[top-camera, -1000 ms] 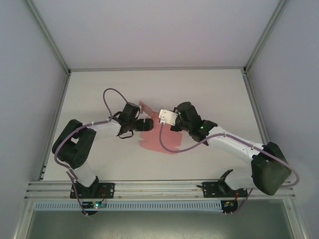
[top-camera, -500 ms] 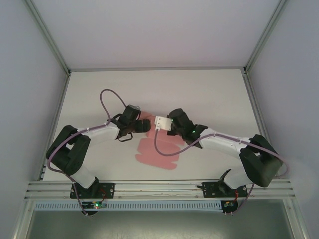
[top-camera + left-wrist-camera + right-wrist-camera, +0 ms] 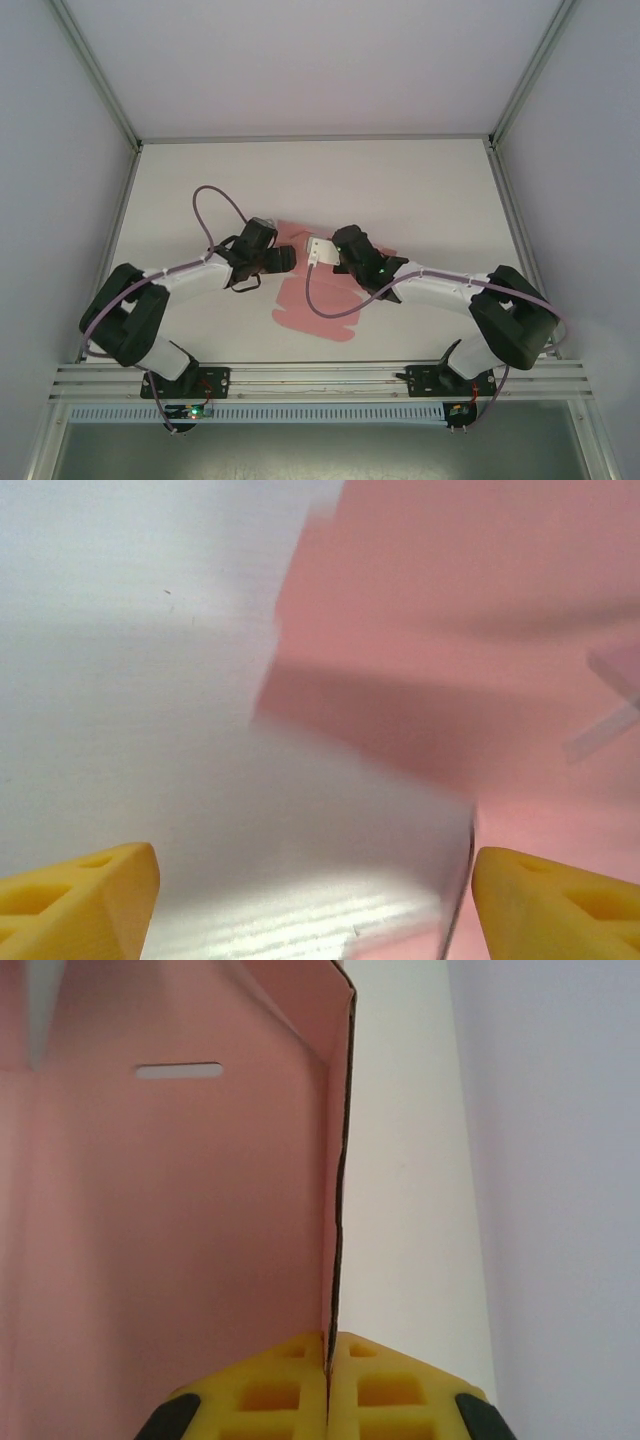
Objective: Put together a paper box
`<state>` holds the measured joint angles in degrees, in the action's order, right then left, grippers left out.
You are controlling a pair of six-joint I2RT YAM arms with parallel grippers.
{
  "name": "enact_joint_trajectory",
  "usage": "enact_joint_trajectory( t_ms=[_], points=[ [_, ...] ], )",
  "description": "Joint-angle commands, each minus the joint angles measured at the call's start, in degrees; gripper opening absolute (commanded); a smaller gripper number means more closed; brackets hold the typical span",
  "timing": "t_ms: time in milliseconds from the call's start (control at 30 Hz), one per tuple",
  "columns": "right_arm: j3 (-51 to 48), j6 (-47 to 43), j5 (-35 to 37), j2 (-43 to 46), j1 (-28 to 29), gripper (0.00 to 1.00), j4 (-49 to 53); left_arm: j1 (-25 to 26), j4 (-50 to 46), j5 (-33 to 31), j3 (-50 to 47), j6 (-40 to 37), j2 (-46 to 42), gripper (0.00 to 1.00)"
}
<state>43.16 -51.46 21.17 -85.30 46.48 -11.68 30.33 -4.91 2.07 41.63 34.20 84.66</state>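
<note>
The paper box (image 3: pixel 318 300) is a flat pink card sheet lying mid-table, its far part lifted between the two grippers. My right gripper (image 3: pixel 327 1345) is shut on the edge of an upright pink panel (image 3: pixel 180 1210) with a small slot (image 3: pixel 180 1070) near its top. From above, the right gripper (image 3: pixel 320 254) sits over the sheet's far edge. My left gripper (image 3: pixel 315 872) is open, yellow fingertips (image 3: pixel 90 890) wide apart. A blurred card edge (image 3: pixel 468 870) stands close to its right finger, with pink card (image 3: pixel 470 630) beyond. From above, the left gripper (image 3: pixel 286 258) is at the sheet's far left corner.
The white table (image 3: pixel 420 190) is bordered by grey walls and a metal frame (image 3: pixel 130 140). Both arms reach inward from their bases at the near edge. A purple cable (image 3: pixel 205 205) loops over the left arm. Bare table (image 3: pixel 400 1210) lies right of the held panel.
The right arm folded its elbow in and lowered its gripper with the card. The left gripper drew back a little to the left. The sheet's far part has shifted.
</note>
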Motion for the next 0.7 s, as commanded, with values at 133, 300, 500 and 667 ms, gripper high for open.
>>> enact_joint_trajectory(
  t_ms=[133,300,500,667],
  points=[
    [-1.0,-4.9,2.3,0.9,0.8,0.00,-8.6,0.1,-4.6,-1.7,-2.9,4.0,-8.1,0.82],
    [0.0,-5.3,4.7,-2.7,0.6,0.00,-10.0,0.1,-1.8,4.9,-5.6,6.3,-11.5,0.56],
    [1.1,-1.6,-1.1,-2.8,-0.7,0.00,-9.9,0.2,4.7,9.5,-7.2,8.5,-5.4,0.27],
    [0.6,-1.7,-3.2,-2.3,-0.4,0.00,-9.5,0.3,11.2,15.9,-5.1,9.8,3.4,0.13]
  ],
)
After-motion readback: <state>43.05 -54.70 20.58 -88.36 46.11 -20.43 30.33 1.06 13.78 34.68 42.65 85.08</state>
